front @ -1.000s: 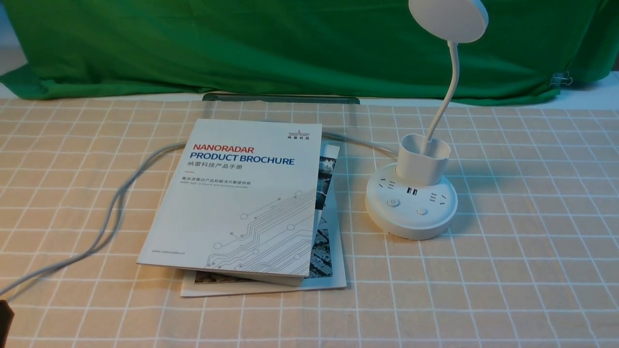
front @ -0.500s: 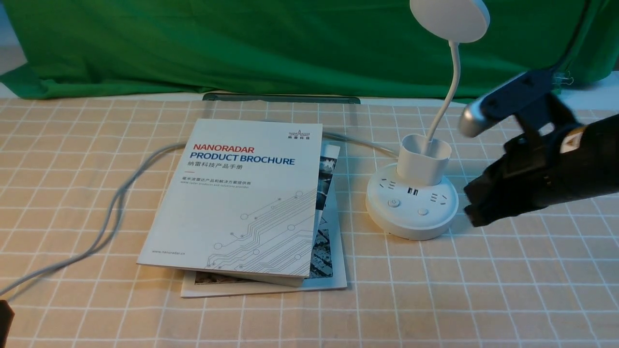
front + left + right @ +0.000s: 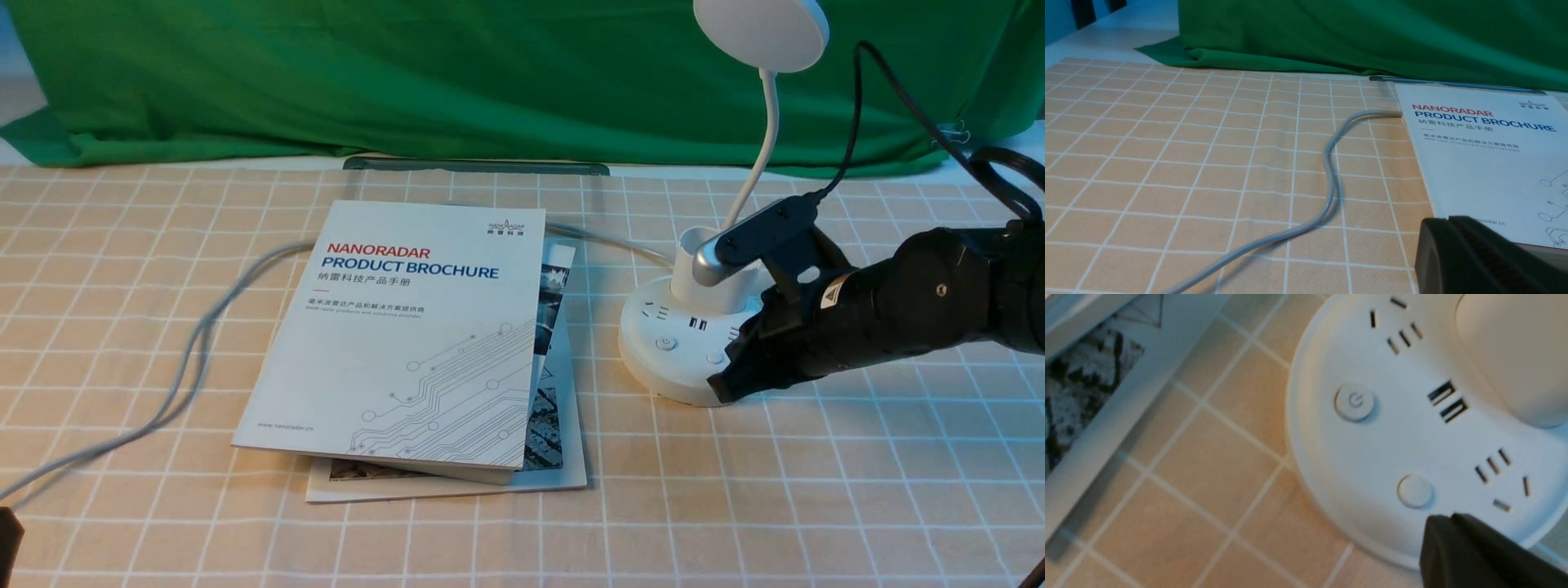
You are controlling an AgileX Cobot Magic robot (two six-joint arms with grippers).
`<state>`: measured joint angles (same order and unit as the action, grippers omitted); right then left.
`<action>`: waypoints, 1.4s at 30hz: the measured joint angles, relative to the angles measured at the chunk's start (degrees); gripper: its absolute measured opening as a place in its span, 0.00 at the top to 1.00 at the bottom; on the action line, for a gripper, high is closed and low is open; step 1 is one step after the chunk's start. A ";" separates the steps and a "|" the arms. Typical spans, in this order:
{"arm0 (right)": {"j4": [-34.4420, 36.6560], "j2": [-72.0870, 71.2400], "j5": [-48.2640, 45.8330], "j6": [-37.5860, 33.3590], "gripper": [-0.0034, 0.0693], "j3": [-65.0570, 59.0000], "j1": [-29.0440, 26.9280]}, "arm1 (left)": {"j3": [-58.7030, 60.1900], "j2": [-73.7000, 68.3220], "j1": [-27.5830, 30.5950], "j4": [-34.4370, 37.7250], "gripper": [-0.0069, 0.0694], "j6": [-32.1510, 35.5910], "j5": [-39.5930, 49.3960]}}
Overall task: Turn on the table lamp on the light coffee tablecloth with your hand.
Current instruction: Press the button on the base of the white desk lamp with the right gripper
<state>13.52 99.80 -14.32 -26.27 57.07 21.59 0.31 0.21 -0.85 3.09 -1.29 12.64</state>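
Observation:
The white table lamp (image 3: 684,343) stands on the light coffee tablecloth (image 3: 857,490), its disc head (image 3: 761,33) unlit at the top. My right gripper (image 3: 722,388) is shut and empty, its tip over the front right rim of the puck base. In the right wrist view the shut tip (image 3: 1447,522) sits just short of the plain round button (image 3: 1414,491); the power-symbol button (image 3: 1354,402) lies farther off. My left gripper (image 3: 1447,222) is shut and empty, held well above the cloth beside the brochure.
A white "NANORADAR PRODUCT BROCHURE" booklet (image 3: 408,335) lies on another booklet (image 3: 563,457) left of the lamp. A grey cable (image 3: 196,343) runs from under the booklets to the front left. A green cloth (image 3: 457,73) hangs at the back.
My right arm has come into view from the right and moved left and down, its shut tip now over the lamp base's front right rim. The lamp base has not moved.

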 joint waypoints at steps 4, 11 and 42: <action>0.00 0.05 3.44 1.14 0.91 0.00 0.00 | 0.00 0.00 0.00 0.00 0.88 0.00 0.00; 0.00 2.17 6.11 2.35 0.91 0.01 0.00 | 0.00 0.00 0.00 0.00 0.88 0.00 0.00; 0.05 6.33 11.20 3.74 0.91 0.62 1.85 | 0.00 0.00 0.00 0.00 0.88 0.00 0.00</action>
<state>13.57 106.13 -3.12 -22.54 57.69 23.44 0.31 0.21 -0.85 3.09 -1.29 12.64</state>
